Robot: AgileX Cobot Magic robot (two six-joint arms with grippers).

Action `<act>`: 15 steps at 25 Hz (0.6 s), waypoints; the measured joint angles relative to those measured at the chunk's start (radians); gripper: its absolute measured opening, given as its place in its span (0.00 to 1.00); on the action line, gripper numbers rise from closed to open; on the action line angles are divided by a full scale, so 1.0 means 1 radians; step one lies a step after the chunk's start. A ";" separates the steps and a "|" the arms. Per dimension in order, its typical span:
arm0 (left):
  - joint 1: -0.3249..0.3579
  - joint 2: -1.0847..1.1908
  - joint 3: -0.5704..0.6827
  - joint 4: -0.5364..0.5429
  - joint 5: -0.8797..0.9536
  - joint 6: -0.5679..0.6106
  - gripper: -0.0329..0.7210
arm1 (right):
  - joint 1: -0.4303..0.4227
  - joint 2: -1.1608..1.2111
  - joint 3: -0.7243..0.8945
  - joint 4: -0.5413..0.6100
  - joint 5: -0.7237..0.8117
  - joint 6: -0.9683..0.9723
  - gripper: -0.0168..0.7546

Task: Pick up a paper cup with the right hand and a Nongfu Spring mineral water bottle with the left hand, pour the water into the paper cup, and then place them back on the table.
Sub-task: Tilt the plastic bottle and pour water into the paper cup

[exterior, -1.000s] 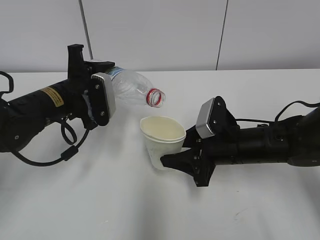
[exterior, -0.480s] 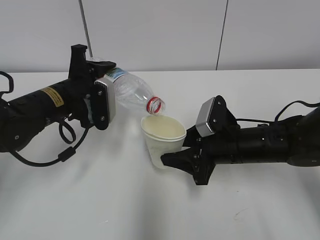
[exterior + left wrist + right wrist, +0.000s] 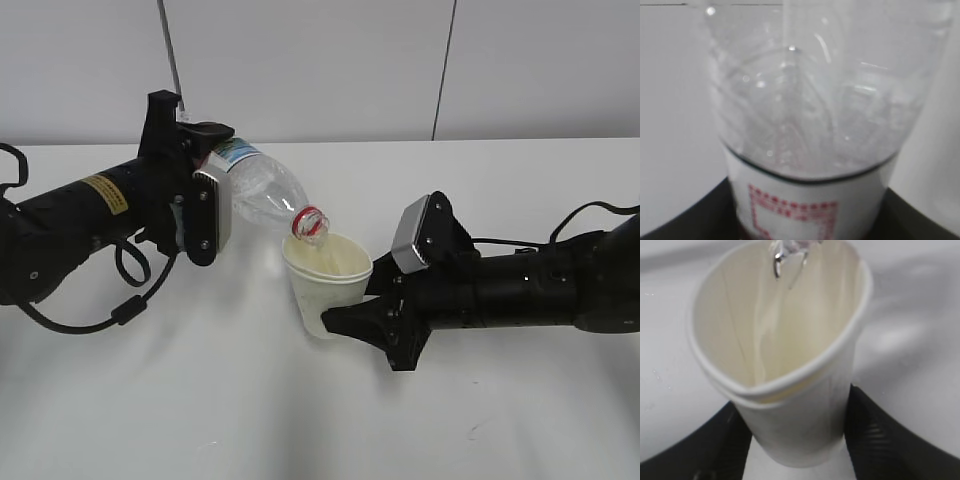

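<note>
My left gripper is shut on the Nongfu Spring bottle at its label and holds it tilted down to the right. The bottle's open mouth with the red neck ring sits just over the paper cup's rim. My right gripper is shut on the white paper cup, held above the table and squeezed slightly oval. In the right wrist view the cup sits between the black fingers and water runs in at its top. The left wrist view shows the clear bottle up close.
A grey-white wall with dark vertical seams stands behind the table. A black cable loops under the left arm. A small dark scuff marks the tabletop at the front right.
My left gripper has tipped the bottle further down, bringing its mouth from above and left of the cup to just over the rim. The right gripper and cup have stayed put.
</note>
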 joint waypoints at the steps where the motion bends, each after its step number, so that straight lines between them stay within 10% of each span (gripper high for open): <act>1: 0.000 0.000 0.000 0.000 0.000 0.000 0.56 | 0.000 0.000 0.000 0.000 0.000 0.000 0.56; 15: 0.000 0.000 0.000 0.000 -0.011 0.000 0.55 | 0.000 0.000 0.000 -0.002 0.004 0.002 0.56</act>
